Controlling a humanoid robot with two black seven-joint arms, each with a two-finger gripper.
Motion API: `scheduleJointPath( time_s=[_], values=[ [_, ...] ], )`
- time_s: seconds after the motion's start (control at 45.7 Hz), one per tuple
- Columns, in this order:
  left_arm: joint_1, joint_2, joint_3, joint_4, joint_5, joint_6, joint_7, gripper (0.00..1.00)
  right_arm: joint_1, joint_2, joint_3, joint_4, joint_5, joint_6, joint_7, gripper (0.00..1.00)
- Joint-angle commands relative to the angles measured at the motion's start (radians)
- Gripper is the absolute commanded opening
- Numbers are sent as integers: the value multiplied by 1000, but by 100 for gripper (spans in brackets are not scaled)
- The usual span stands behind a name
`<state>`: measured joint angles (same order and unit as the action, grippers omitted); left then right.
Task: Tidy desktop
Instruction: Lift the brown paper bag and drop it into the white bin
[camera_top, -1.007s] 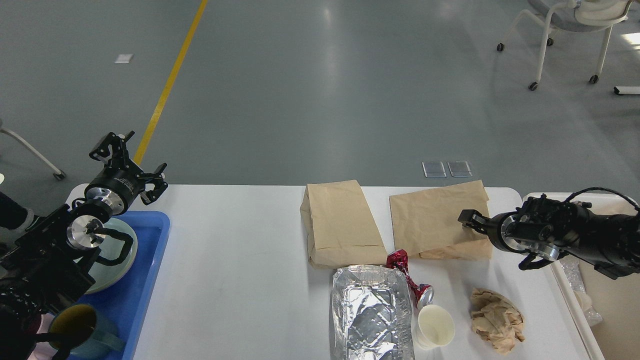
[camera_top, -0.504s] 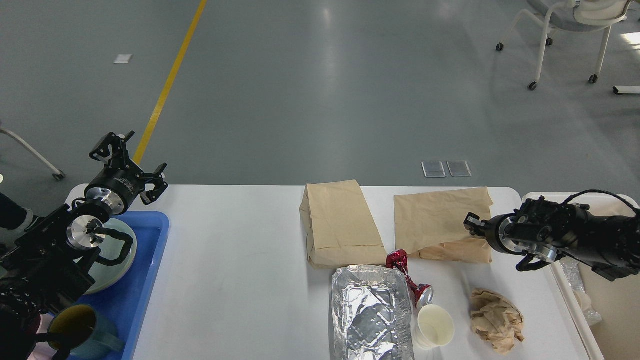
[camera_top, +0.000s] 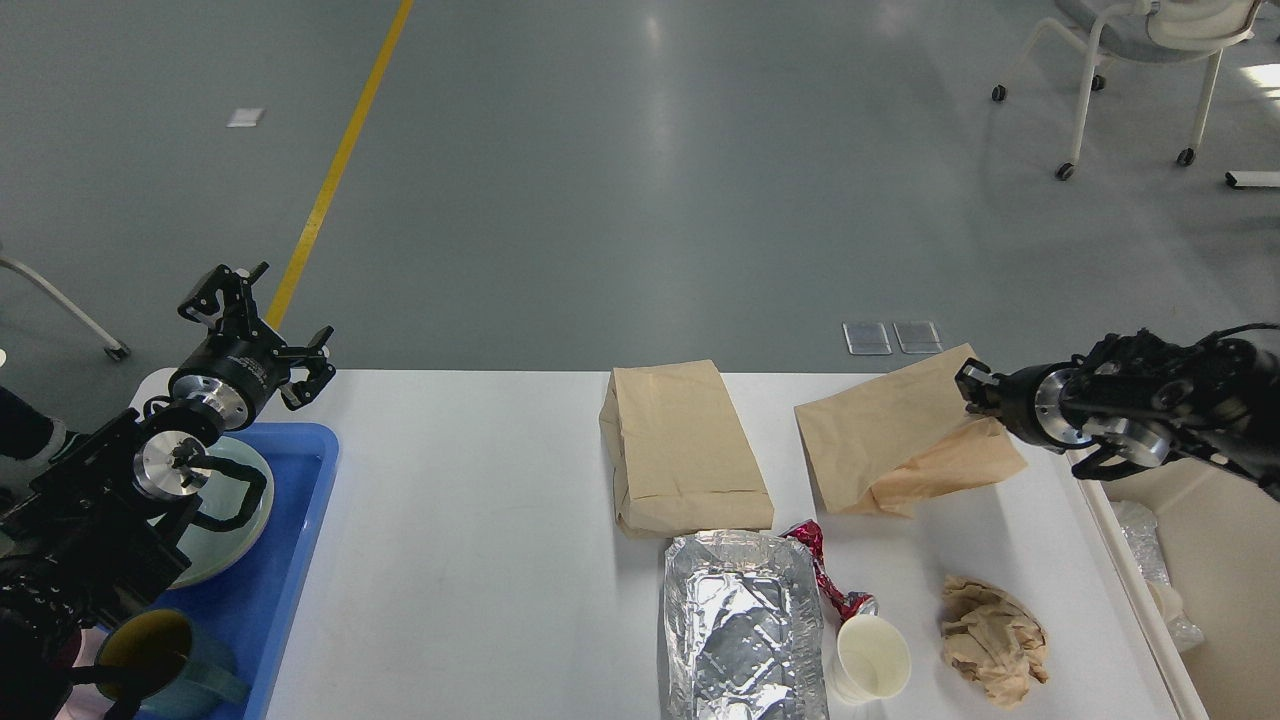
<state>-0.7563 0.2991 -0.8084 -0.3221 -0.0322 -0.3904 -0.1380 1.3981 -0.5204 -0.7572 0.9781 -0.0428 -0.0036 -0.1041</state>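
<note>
Brown paper is what's being gripped on the right side: the right gripper (camera_top: 972, 388) is seen clamped on the far right corner of a paper bag (camera_top: 890, 440), and that end of the bag is raised off the desktop (camera_top: 480, 520) while its near left end looks to be resting on the white surface. A second paper bag (camera_top: 680, 445) is laid flat just to the left of it, not touched by anything.

Nearer the bottom edge, a crinkled foil tray (camera_top: 740, 625) is found, with a twisted red foil wrapper squeezed between it and a white paper cup (camera_top: 870, 655). A crumpled wad of brown paper (camera_top: 993, 638) is sat a bit to the right of the cup. A white bin (camera_top: 1190, 560) is pushed up against the desktop's right edge, with some clear plastic visible inside.

Over on the left, a blue tray (camera_top: 300, 540) is parked on the desktop's left end, with a pale plate (camera_top: 235, 520) and a dark mug (camera_top: 165, 660) in it. The left gripper (camera_top: 255, 325) is held up above the tray's far corner, fingers spread apart and nothing in them
</note>
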Motion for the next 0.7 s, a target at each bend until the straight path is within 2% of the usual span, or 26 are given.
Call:
scheduleJointPath(
  time_s=[0.0,0.197,0.285,0.482,0.591,0.679],
  values=[
    [0,0,0,0,0,-1,0,97,88,-76,-7,40,0,5,0,0],
    [0,0,0,0,0,1,0,97,263,-223,-21,181,-3,40,-2,0],
    [0,0,0,0,0,1,0,97,360,-289,-21,220,-3,114,-2,0],
    [0,0,0,-2,0,1,0,97,576,-398,-11,229,-3,373,-2,0],
    [0,0,0,-2,0,1,0,97,645,-428,-8,228,-3,425,-2,0],
    [0,0,0,0,0,1,0,97,648,-429,-11,221,-3,427,-2,0]
  ],
)
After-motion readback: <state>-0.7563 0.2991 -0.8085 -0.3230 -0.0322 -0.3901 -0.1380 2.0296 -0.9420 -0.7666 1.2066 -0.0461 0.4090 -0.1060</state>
